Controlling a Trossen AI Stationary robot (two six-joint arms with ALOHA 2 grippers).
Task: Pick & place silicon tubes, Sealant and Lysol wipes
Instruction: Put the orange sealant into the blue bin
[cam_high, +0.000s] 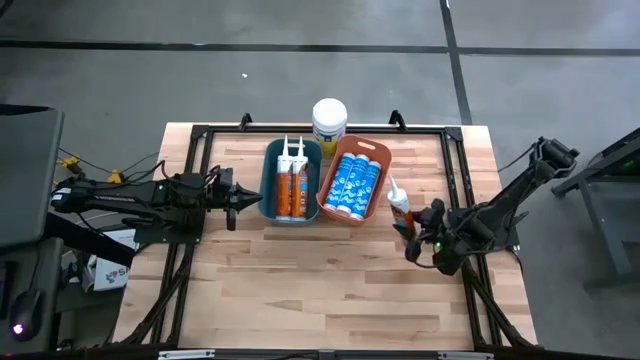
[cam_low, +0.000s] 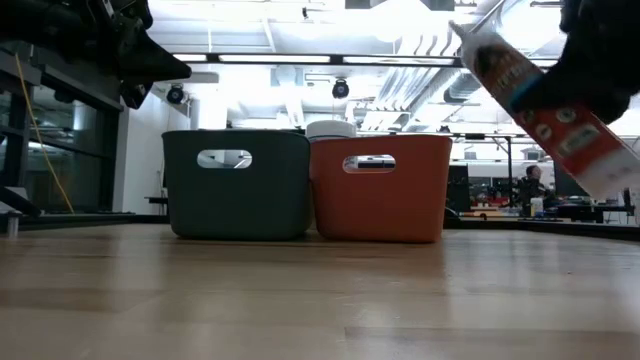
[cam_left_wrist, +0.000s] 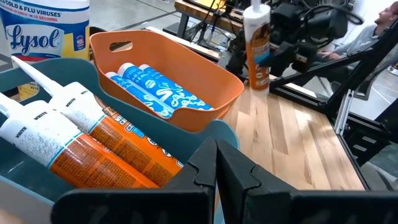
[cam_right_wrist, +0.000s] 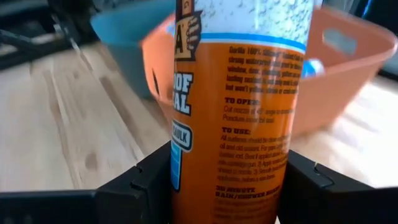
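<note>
A teal bin (cam_high: 291, 180) holds two orange-and-white sealant tubes (cam_left_wrist: 93, 134). Beside it on the right, an orange bin (cam_high: 354, 183) holds blue silicone tubes (cam_left_wrist: 152, 87). The Lysol wipes canister (cam_high: 329, 122) stands upright on the table behind the two bins. My right gripper (cam_high: 415, 225) is right of the orange bin, shut on another orange-and-white sealant tube (cam_high: 399, 203). My left gripper (cam_high: 245, 197) hovers shut just left of the teal bin, touching nothing. My right gripper pinches the lower part of the sealant tube's body (cam_right_wrist: 230, 155) between its two fingers (cam_right_wrist: 140, 183), which lie across the tube. The fingers come from the table's right side, slanting slightly down. The tube (cam_low: 540, 95) is lifted clear of the table and tilted, its nozzle up toward the bins.
Black frame rails (cam_high: 452, 160) run along the table's sides and far edge. The near half of the wooden tabletop (cam_high: 320, 290) is bare. Both bins stand side by side at the far middle.
</note>
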